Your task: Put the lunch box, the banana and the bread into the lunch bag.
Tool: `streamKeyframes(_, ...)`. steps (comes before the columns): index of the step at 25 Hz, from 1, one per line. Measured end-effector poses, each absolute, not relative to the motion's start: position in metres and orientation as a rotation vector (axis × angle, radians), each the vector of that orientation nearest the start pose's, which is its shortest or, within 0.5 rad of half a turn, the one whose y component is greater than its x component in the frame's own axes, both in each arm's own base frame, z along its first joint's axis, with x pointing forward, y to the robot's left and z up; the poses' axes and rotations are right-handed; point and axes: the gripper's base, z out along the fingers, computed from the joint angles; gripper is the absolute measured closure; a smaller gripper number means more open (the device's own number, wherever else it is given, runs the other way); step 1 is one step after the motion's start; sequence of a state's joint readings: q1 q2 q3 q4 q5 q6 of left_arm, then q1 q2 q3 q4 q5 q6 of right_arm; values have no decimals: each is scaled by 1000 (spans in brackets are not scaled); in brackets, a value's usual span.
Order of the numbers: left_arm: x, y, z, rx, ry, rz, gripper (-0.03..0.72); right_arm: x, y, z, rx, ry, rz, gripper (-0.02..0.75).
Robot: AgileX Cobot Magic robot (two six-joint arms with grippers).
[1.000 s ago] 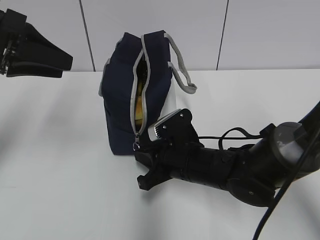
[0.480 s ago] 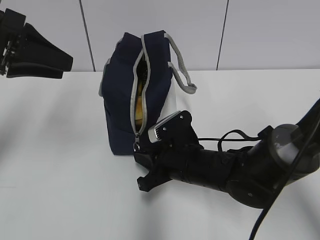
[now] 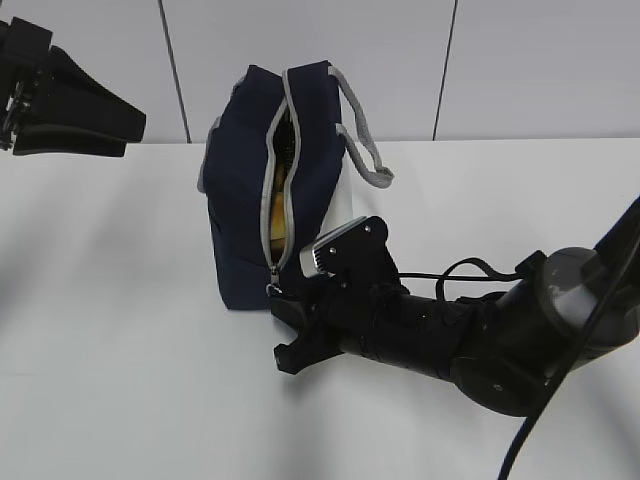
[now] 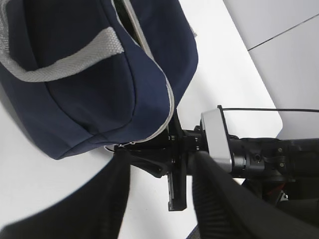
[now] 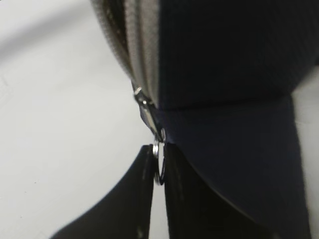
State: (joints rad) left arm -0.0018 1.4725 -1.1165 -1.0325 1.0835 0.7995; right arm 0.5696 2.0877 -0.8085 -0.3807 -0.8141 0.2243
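The navy lunch bag (image 3: 240,200) stands on the white table with its grey zipper band facing me and partly unzipped. Something yellow-brown (image 3: 281,190) shows through the gap; I cannot tell whether it is the banana or the bread. The lunch box is hidden. My right gripper (image 3: 276,300) lies low at the bag's front bottom corner, shut on the metal zipper pull ring (image 5: 158,169), which sits pinched between its fingertips (image 5: 158,160). My left gripper (image 3: 133,135) hangs open in the air at the far left, well away from the bag (image 4: 99,74), with nothing between its fingers (image 4: 159,162).
Grey strap handles (image 3: 365,150) hang over the bag's right side. The right arm and its cable (image 3: 470,270) stretch across the table's front right. A panelled wall (image 3: 500,60) closes the back.
The right wrist has barely moved while still holding the zipper pull. The bag and the left arm have stayed put.
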Motion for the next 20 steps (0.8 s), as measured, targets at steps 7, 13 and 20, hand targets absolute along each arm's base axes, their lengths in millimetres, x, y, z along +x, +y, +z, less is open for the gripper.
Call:
streamKeyframes(7,289,-69,311,454,2341,-1037,380,295,218,89,-798,1853,598,749)
streamKeyframes(13,289,-69,311,454,2340,-1037,380,295,219,90,-847,1816,566,754)
streamKeyframes(20,289,-69,311,453,2340,-1035,380,290,217,90,-850,1767,579,754)
